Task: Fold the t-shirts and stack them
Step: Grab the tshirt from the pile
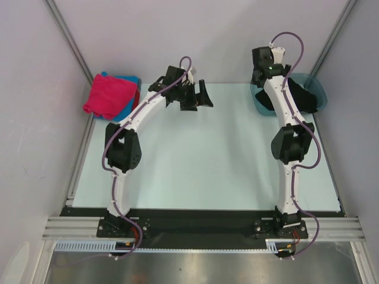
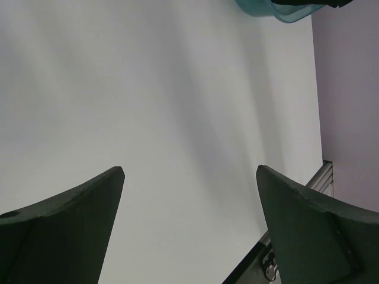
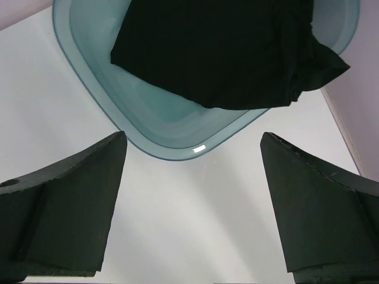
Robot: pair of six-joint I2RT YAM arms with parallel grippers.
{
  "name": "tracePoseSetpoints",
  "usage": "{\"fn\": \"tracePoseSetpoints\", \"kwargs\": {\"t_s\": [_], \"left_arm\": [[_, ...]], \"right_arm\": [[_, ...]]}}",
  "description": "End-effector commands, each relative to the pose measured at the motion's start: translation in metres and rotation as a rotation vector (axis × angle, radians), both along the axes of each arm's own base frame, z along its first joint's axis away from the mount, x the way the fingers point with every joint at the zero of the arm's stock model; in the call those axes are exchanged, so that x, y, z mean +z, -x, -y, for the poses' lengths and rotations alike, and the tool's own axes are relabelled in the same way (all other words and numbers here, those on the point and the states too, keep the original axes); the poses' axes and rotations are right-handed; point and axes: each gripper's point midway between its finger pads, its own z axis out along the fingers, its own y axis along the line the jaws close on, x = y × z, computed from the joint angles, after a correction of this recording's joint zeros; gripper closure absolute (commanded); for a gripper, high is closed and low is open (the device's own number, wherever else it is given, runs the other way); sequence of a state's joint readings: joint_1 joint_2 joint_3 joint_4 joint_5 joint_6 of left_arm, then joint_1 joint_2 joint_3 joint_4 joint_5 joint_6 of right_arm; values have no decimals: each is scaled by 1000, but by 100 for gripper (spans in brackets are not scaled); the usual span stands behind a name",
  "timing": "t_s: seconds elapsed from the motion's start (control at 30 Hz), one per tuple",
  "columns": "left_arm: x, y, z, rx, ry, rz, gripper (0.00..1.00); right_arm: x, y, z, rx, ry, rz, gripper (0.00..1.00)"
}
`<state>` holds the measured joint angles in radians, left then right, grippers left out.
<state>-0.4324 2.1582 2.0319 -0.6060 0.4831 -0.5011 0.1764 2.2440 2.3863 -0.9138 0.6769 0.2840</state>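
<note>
A stack of folded t-shirts lies at the table's far left corner, a magenta-pink one [image 1: 108, 96] on top of a blue one [image 1: 131, 80]. A black t-shirt [image 3: 219, 53] lies crumpled inside the teal basin [image 3: 172, 148] at the far right. In the right wrist view my right gripper [image 3: 193, 135] hovers open just in front of the basin's near rim, nothing between its fingers. My left gripper [image 1: 203, 94] is near the far edge, right of the stack. It is open and empty over bare white table [image 2: 177, 89].
The teal basin [image 1: 314, 89] sits by the right wall, with the right arm's wrist over its left side. Grey walls close in both sides and the back. A metal rail [image 1: 201, 228] carrying the arm bases runs along the near edge.
</note>
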Motion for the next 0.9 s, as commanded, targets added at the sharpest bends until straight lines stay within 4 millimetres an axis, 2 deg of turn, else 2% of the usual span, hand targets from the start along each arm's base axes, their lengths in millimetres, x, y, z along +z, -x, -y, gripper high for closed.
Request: {"fn": "tracePoseSetpoints", "kwargs": {"t_s": [0.0, 0.07, 0.13, 0.3, 0.33, 0.4, 0.43, 0.47, 0.6, 0.67, 0.87], "left_arm": [[14, -3, 1, -2, 44, 26, 0], [13, -3, 2, -4, 49, 25, 0], [13, -4, 0, -1, 54, 23, 0], [13, -8, -1, 9, 70, 18, 0], [10, -8, 0, 11, 74, 9, 0], [9, -6, 0, 11, 75, -1, 0], [6, -4, -1, 11, 74, -12, 0], [6, -4, -2, 12, 74, -11, 0], [12, -6, -6, 18, 74, 8, 0], [16, -10, -8, 19, 83, 25, 0], [4, -14, -10, 6, 120, -24, 0]], "right_arm": [[24, 3, 19, -64, 59, 55, 0], [20, 4, 30, -74, 123, 24, 1], [8, 7, 36, -82, 131, -17, 0], [-32, 14, 64, -148, 1, -95, 0], [-32, 11, 65, -143, -42, -90, 0], [-44, 15, 82, -185, -80, -116, 0], [-44, 13, 80, -178, -95, -115, 0], [-46, 15, 99, -208, -106, -117, 0], [-64, 22, 113, -235, -160, -169, 0], [-73, 26, 113, -229, -202, -196, 0], [-89, 42, 117, -234, -244, -280, 0]]}}
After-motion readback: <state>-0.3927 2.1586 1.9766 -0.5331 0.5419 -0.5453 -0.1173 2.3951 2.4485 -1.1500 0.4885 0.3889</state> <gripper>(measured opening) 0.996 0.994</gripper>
